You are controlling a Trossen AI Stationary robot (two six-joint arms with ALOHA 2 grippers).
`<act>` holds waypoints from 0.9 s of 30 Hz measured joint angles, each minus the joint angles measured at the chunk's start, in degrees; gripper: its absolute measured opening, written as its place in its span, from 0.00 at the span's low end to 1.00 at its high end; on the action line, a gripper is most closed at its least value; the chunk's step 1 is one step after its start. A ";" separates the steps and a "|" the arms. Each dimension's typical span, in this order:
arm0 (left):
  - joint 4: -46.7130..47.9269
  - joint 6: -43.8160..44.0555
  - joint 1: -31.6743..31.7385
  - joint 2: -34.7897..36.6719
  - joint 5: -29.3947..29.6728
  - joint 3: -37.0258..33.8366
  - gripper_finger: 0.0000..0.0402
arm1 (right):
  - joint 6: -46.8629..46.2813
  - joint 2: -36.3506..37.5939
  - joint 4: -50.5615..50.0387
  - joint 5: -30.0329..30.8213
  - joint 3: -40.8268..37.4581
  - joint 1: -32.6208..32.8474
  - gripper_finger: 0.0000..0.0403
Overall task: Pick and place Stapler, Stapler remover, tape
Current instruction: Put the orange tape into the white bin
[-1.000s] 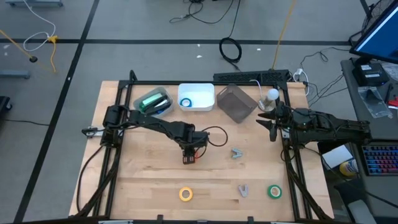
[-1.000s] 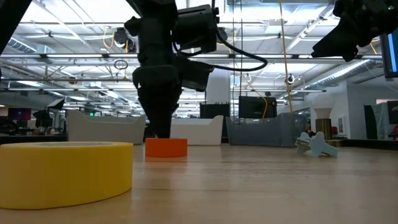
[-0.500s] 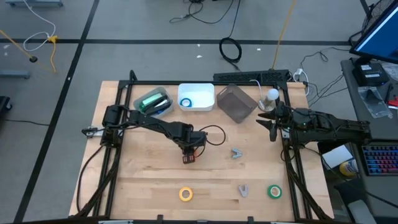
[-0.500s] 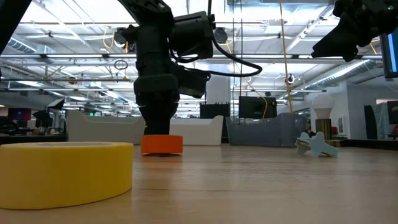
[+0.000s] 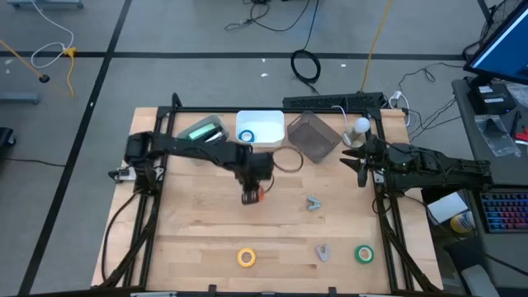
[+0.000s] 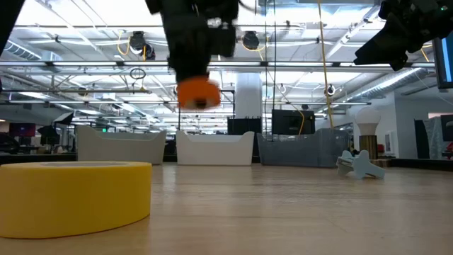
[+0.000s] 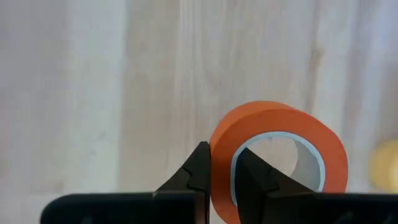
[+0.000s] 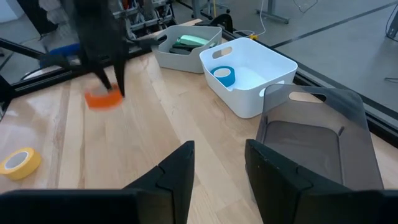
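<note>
The left arm reaches from the table's left edge across toward the middle, its wrist bent down, and the left gripper (image 5: 252, 195) hangs above the surface with its fingers pinched on the wall of the orange tape roll (image 7: 278, 155). The right arm waits at the table's right edge, the right gripper (image 5: 360, 167) partly parted and holding nothing.

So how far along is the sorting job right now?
Done: blue tape sits in the white bin, and a green item in the grey bin. In hand: the left gripper holds the orange tape lifted off the table. Left: yellow tape, green tape and two small grey tools.
</note>
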State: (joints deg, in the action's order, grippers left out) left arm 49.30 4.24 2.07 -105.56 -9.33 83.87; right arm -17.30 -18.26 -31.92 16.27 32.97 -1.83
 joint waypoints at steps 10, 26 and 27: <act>-18.93 -1.43 8.60 13.69 2.83 1.88 0.09 | -0.02 0.00 0.43 0.06 0.02 0.00 0.33; -22.35 -11.26 19.29 8.48 29.13 1.82 0.09 | -0.90 -0.02 0.42 0.15 0.00 -0.02 0.33; -22.54 -11.60 19.60 7.36 29.12 1.82 0.09 | -1.12 0.00 0.43 0.19 0.00 -0.04 0.33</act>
State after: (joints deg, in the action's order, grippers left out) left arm 26.76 -7.36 21.67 -98.20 19.79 85.69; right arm -18.42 -18.27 -31.49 16.47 32.97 -1.87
